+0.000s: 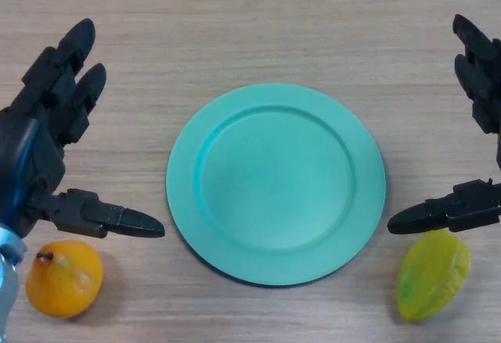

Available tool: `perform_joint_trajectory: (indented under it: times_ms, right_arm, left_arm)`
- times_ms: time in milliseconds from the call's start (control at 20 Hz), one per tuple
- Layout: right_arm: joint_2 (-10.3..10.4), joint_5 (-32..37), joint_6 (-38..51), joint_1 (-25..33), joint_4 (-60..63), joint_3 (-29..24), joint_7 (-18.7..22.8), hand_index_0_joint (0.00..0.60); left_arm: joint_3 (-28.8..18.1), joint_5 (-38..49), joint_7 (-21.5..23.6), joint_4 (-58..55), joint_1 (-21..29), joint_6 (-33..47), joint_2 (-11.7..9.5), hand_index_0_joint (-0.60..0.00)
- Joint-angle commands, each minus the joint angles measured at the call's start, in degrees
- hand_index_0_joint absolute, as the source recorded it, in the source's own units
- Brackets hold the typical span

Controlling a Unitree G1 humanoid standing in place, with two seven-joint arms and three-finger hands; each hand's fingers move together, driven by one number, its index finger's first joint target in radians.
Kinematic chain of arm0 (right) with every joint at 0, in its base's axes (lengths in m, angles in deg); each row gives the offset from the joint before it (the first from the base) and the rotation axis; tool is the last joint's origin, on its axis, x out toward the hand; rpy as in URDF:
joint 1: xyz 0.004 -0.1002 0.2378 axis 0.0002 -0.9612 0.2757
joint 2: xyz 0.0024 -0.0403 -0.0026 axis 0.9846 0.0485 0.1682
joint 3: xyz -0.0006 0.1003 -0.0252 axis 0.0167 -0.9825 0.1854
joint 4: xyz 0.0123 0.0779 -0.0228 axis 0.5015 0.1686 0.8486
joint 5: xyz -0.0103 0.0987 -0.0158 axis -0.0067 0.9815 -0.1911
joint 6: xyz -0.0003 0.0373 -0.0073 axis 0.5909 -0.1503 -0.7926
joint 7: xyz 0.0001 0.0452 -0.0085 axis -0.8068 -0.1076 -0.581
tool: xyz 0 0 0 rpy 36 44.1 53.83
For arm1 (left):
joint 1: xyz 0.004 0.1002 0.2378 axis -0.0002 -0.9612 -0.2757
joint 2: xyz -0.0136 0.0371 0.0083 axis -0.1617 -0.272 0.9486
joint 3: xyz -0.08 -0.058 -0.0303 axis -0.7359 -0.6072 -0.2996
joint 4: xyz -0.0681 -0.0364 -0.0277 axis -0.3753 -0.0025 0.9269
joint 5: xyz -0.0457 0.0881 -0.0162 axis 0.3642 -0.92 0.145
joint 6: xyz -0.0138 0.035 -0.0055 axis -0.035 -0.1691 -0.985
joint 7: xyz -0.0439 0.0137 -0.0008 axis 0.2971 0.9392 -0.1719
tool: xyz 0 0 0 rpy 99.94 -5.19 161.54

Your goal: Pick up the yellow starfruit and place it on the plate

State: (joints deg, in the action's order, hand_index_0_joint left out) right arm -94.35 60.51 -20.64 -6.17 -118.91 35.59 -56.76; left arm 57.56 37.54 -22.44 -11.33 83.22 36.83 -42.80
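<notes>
The yellow starfruit point(433, 274) lay on the bench point(250, 22) just off the lower right rim of the plate point(275, 183), not touching it, its long body tilted and its ridges running lengthwise. The right robot hand point(470, 202) hung just above the fruit, spread open and holding nothing, its thumb stretched toward the plate's right edge. The plate sat bare. A good grasp would likely mean lowering that hand and closing across the fruit's narrow width, seating the pads in the grooves between ridges so that it could not roll, then carrying it the short way to the plate's middle. On the plate's far side the left robot hand point(43, 147) also stood open, above an orange fruit point(64, 277).
</notes>
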Motion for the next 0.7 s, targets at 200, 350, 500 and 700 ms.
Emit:
perform_joint_trajectory:
  times_ms: [200,350,500,700]
  right_arm:
    - [-1.92,-1.18,8.79,1.0,-3.11,-4.47,0.24,0.0]
    - [-2.11,-0.73,8.69,0.83,-3.57,-5.21,-0.21,0.0]
    - [-2.5,1.11,10.33,-0.96,-4.15,-6.51,-3.94,0.0]
    - [-3.41,5.43,14.27,-3.62,-3.36,-9.73,-13.27,0.0]
  left_arm:
    - [-3.34,-1.27,2.06,-3.0,1.29,8.05,-1.97,0.0]
    - [-2.96,-1.9,2.02,-2.21,1.97,9.01,-2.22,0.0]
    - [-2.73,-2.31,2.02,-1.95,1.97,9.14,-2.19,0.0]
    - [-2.72,-2.12,1.75,-1.59,2.23,8.38,-2.36,0.0]
